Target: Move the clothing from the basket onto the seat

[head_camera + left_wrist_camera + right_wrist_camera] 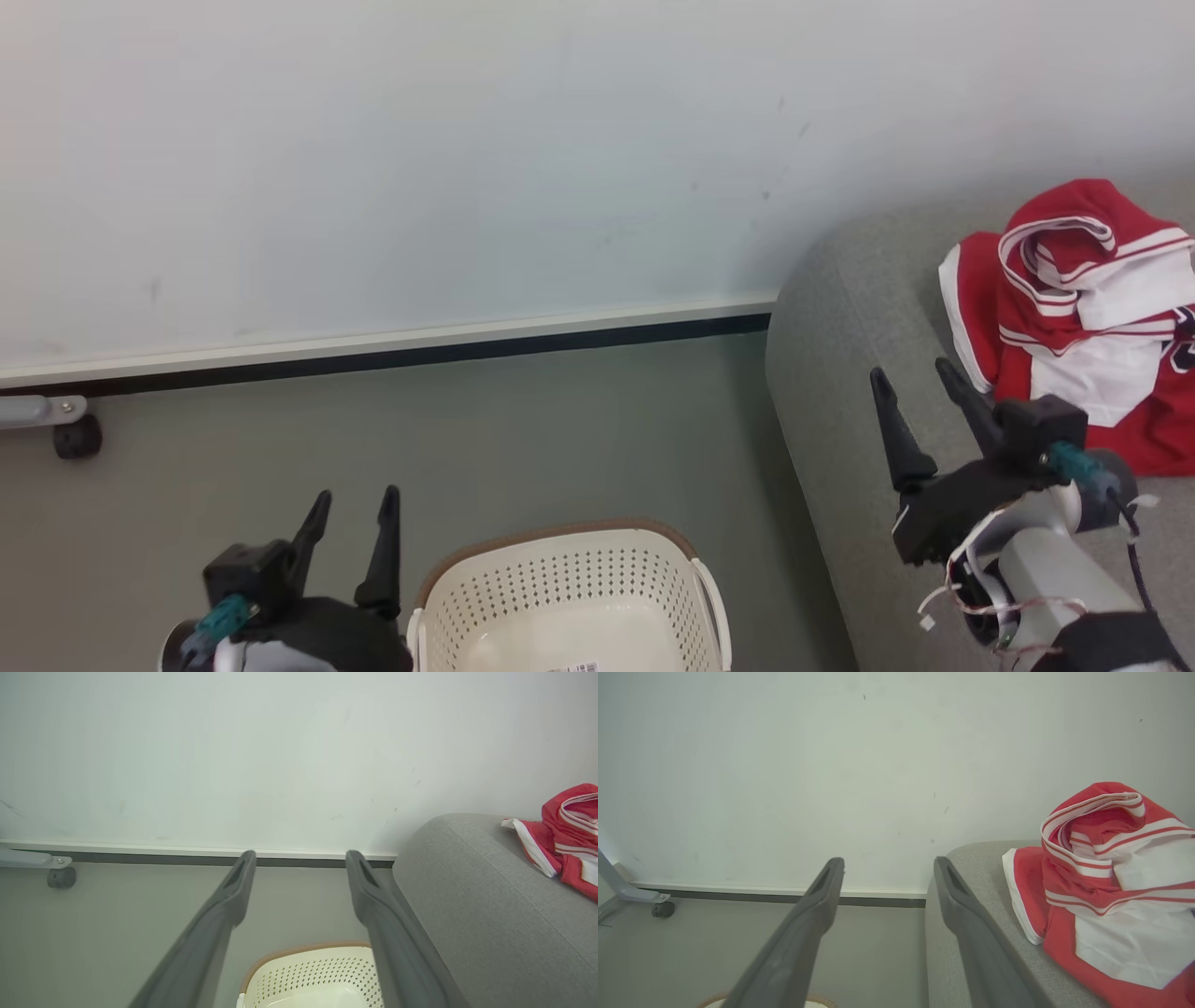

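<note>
Here, the head view is showing the basket at 6 o'clock, with a barcode label on its pale floor. The right wrist view is catching a sliver of its brown rim. The clothing is lying bunched on the grey seat at 3 o'clock, its long axis running 12 to 5 and its striped opening facing 12. The left gripper and right gripper are hovering, fingers spread, gripping nothing.
</note>
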Motion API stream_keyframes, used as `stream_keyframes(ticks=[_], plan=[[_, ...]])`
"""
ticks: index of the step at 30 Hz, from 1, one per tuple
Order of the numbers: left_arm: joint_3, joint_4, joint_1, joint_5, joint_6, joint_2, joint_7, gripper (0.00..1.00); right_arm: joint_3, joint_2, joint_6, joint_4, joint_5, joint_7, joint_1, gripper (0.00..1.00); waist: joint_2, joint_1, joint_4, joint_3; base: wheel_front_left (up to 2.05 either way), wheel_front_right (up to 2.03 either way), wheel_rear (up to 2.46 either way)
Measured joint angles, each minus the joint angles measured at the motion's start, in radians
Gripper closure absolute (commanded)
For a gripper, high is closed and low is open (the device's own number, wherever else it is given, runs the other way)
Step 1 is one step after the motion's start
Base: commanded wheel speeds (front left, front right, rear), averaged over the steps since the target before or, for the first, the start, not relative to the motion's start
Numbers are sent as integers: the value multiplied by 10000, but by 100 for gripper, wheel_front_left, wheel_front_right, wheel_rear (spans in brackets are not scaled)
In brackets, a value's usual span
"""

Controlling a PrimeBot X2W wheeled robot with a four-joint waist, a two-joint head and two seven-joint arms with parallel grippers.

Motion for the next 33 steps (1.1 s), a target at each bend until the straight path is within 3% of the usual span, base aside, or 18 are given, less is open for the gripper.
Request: stream_keyframes(ticks=[9, 17, 33], plan=[[1404, -1007, 1472, 777, 0, -8, 0, 0, -40, 79, -660, -2015, -272, 0, 1675, 0, 0, 0, 339, -345, 0, 0, 0], [2082, -1791, 2455, 1413, 2, -357, 0, 0, -474, 65, -1129, -3731, -284, 0, 3417, 0, 1, 2, 521, -454, 0, 0, 0], [2915, -2987, 3411, 2274, 2, -646, 0, 0, -1264, 67, -1394, -5781, -800, -2, 5181, 0, 2, 1, 591, -555, 0, 0, 0]])
